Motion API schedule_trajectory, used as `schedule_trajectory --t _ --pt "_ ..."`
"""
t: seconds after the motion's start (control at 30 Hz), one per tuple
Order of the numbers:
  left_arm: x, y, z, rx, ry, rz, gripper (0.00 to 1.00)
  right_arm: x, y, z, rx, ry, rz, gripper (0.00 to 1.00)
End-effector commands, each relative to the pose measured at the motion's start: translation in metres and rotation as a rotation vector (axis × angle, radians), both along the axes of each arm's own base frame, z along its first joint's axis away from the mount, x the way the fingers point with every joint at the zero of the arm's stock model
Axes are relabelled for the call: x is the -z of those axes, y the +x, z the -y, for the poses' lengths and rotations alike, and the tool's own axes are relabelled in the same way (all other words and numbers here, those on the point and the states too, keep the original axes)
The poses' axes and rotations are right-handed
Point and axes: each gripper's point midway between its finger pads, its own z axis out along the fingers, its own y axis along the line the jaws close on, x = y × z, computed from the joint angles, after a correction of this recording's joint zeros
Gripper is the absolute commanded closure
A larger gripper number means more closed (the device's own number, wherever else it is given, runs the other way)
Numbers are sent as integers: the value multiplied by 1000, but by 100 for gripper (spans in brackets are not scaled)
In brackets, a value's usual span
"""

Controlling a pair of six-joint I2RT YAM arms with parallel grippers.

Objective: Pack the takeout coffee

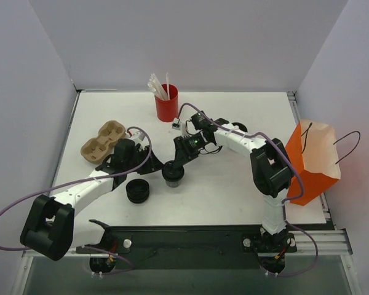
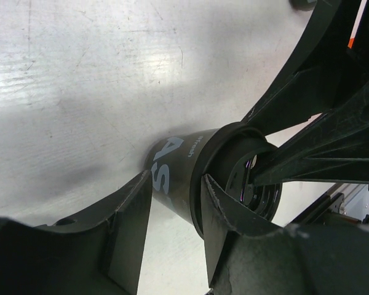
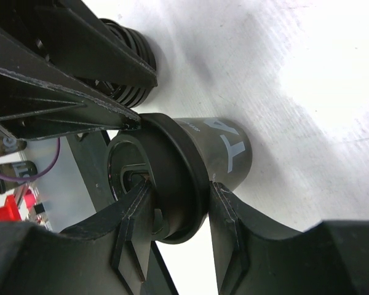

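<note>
You're working the takeout coffee (image 1: 173, 174), standing mid-tabletop (image 1: 234, 196) toward the near edge. Your right gripper (image 3: 178, 203) is clamping its lid (image 3: 172, 178). Your left gripper (image 2: 175, 193) is straddling the body, and I cannot tell if it is gripping. You should be squeezing evenly and keeping the cup upright.

We see a matt black cup (image 3: 224, 150) with white print, capped by a smooth black plastic lid (image 3: 179, 167) that has a faint sheen. The table (image 2: 80, 92) is white and slightly glossy, with fine scratches. The bag (image 1: 313, 163) is matt orange paper, the carrier (image 1: 101, 142) is rough brown moulded pulp, and the straw cup (image 1: 166, 107) is smooth red.
</note>
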Motion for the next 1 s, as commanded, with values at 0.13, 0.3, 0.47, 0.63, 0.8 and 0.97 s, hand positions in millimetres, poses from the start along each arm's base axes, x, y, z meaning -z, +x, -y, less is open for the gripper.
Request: schedule_trajectory --t 0.13,0.3,0.47,0.63,0.8,0.97 --pt "103 -59 -24 -62 232 -253 58 90 -15 55 71 -285 5 71" --pt "114 -75 -30 -76 267 -262 59 96 -17 65 128 -276 4 71" --pt "88 -69 -11 -48 181 -185 59 89 -19 65 179 -251 19 72" --pt "34 -42 1 -43 142 -85 57 66 -12 56 238 -193 60 72" --pt "11 -25 -1 -49 140 -41 54 54 -13 48 243 -174 70 72" --pt "-14 -10 -11 -59 121 -7 49 52 -12 49 252 -192 82 71"
